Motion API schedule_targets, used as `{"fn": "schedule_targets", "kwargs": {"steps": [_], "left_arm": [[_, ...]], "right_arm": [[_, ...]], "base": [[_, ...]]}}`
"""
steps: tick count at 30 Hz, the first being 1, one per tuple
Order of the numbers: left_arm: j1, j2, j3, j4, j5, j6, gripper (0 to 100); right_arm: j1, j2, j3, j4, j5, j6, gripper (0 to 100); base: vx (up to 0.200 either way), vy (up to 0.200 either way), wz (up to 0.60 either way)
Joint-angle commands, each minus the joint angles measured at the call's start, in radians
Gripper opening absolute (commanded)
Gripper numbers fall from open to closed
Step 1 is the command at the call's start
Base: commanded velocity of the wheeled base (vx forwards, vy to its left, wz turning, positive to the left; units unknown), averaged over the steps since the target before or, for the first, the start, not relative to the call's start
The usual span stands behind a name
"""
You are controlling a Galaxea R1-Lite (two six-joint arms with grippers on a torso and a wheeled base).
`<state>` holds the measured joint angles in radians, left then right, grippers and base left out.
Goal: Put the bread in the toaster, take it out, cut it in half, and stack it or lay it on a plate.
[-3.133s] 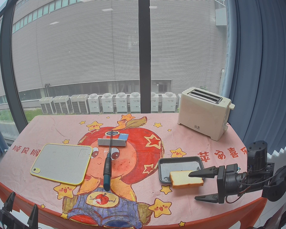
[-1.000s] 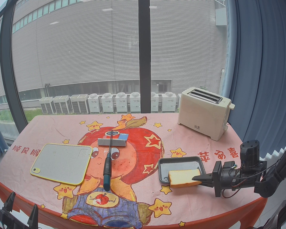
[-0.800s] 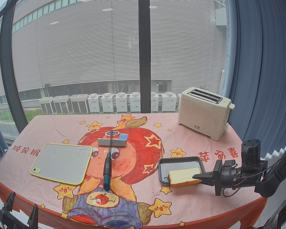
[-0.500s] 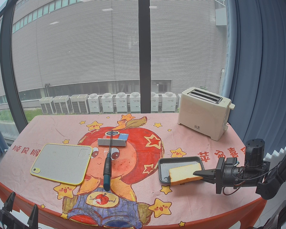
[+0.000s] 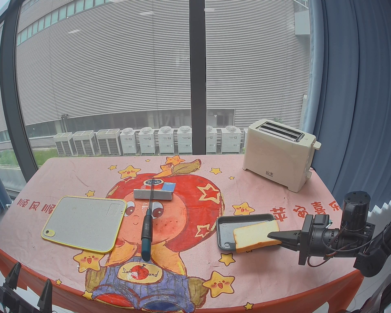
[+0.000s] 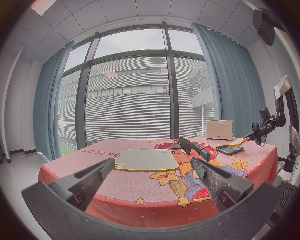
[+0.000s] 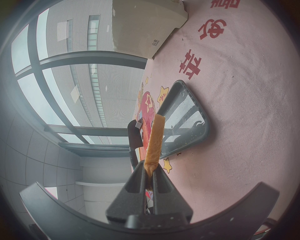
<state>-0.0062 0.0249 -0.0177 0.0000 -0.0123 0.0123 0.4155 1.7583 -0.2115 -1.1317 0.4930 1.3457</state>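
Now right jaws clamp the bread [image 5: 255, 235] edge-on above the tray [image 5: 226, 233], left jaws open

A tall window [image 5: 122, 81] with dark frames and a black centre post [image 5: 198, 77] spans the wall behind the cloth-covered table [image 5: 264, 281] – beyond the glass stands a grey ribbed building [image 5: 102, 61] with a row of air units [image 5: 146, 140] at its foot. Blue curtains [image 5: 350, 102] hang beside the window. Daylight falls soft and even; the ceiling [image 6: 125, 12] is pale tiles, the side wall [image 6: 18, 109] white, the floor [image 6: 15, 175] light grey
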Motion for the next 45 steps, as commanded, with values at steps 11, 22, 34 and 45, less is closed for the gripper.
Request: {"fn": "schedule_targets", "kwargs": {"steps": [11,22,34,45], "left_arm": [[0.0,0.0,0.016,0.0,0.0,0.0,100],[0.0,0.0,0.016,0.0,-0.001,0.0,100],[0.0,0.0,0.016,0.0,0.0,0.0,100],[0.0,0.0,0.016,0.0,0.0,0.0,100]], "right_arm": [[0.008,-0.049,0.007,0.0,0.002,-0.002,0],[0.022,-0.079,0.015,0.0,0.002,-0.002,0],[0.029,-0.1,0.024,0.0,0.002,-0.004,0],[0.029,-0.105,0.029,0.0,0.002,-0.004,0]], "base": [[0.0,0.0,0.0],[0.0,0.0,0.0],[0.0,0.0,0.0],[0.0,0.0,0.0]]}}
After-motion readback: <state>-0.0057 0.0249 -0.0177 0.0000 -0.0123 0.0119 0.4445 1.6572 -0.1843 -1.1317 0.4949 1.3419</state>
